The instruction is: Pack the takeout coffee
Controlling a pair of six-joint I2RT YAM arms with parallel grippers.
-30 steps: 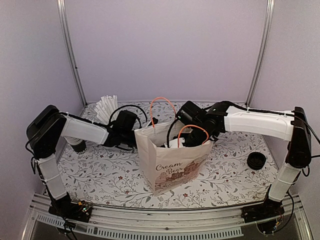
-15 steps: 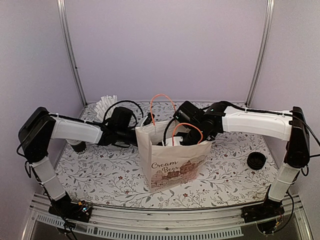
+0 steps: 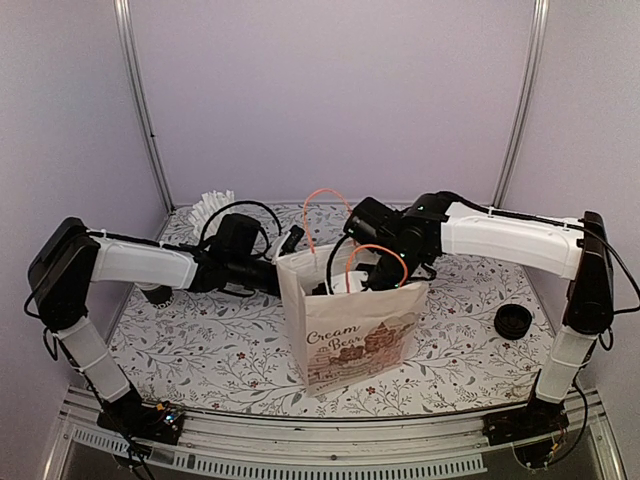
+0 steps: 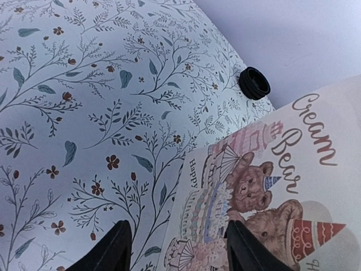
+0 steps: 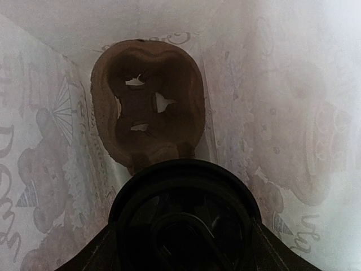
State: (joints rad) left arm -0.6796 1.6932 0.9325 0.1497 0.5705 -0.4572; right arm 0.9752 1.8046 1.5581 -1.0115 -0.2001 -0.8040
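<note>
My right gripper [image 3: 368,272] reaches down into the open top of the white "Cream Bear" paper bag [image 3: 355,335]. In the right wrist view the gripper [image 5: 183,237] is shut on the takeout coffee [image 5: 183,217], whose round black lid fills the lower frame. The cup hangs above a brown cardboard cup carrier [image 5: 148,101] lying at the bag's bottom. The cup is hidden in the top view. My left gripper [image 3: 285,250] is at the bag's upper left rim. In the left wrist view it [image 4: 180,243] is open, fingers either side of the bag's [image 4: 282,186] printed wall edge.
A low stack of loose black lids [image 3: 513,321] sits on the floral tablecloth at the right and also shows in the left wrist view [image 4: 254,83]. White straws in a holder [image 3: 212,207] and a black cup stack [image 3: 155,291] stand at the back left. Orange bag handles [image 3: 325,205] stick up.
My left gripper is still at the bag's left rim. The bag has shifted slightly right and stands straighter. My right gripper stays in the bag's mouth with the cup.
</note>
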